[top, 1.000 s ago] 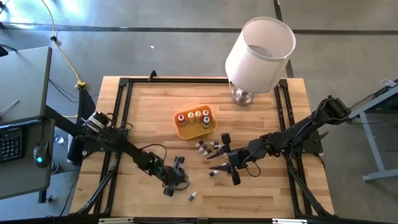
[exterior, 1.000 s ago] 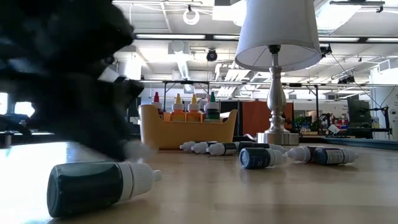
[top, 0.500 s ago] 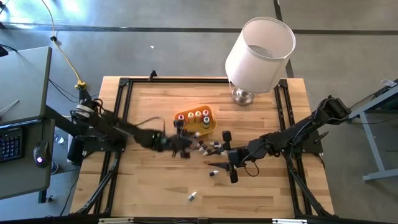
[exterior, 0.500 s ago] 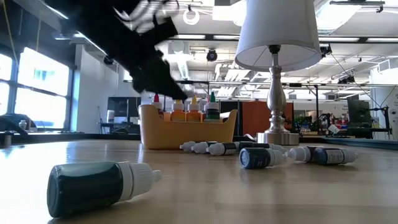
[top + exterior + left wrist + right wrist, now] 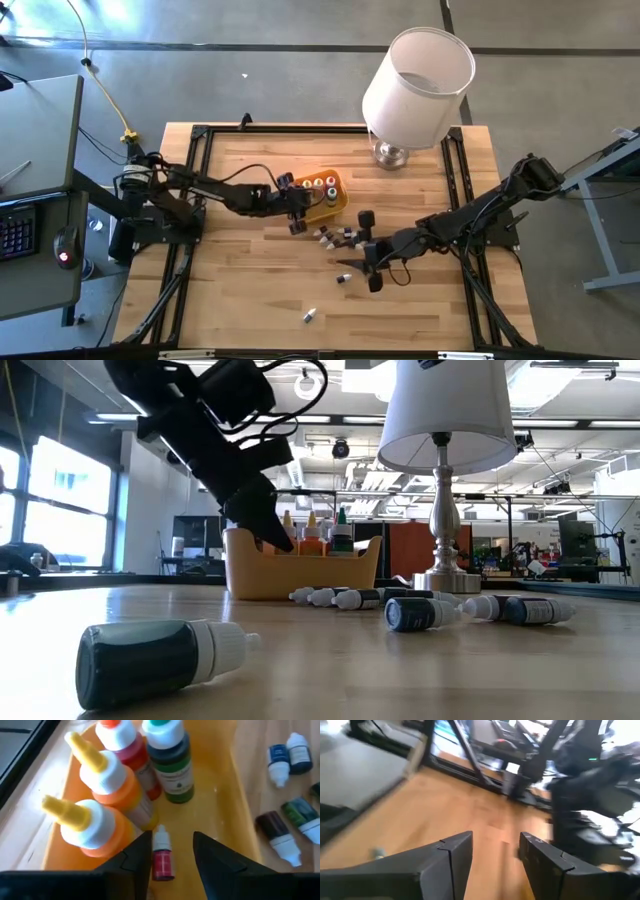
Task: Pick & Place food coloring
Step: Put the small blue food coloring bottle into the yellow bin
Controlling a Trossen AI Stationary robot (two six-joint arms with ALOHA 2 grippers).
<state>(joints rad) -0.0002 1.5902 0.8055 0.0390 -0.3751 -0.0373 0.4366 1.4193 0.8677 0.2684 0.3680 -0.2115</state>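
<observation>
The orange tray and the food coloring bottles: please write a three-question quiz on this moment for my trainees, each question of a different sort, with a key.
1. True or false: the left gripper is over the orange tray.
2. How many bottles stand upright in the tray? A) two B) four C) six
3. Fill in: the small vial between the left gripper's fingers is ____ in colour.

Key:
1. True; its open fingers frame the tray's inside.
2. B; two orange bottles, a red bottle and a green bottle.
3. Red; it lies on the tray floor, not gripped.
</observation>
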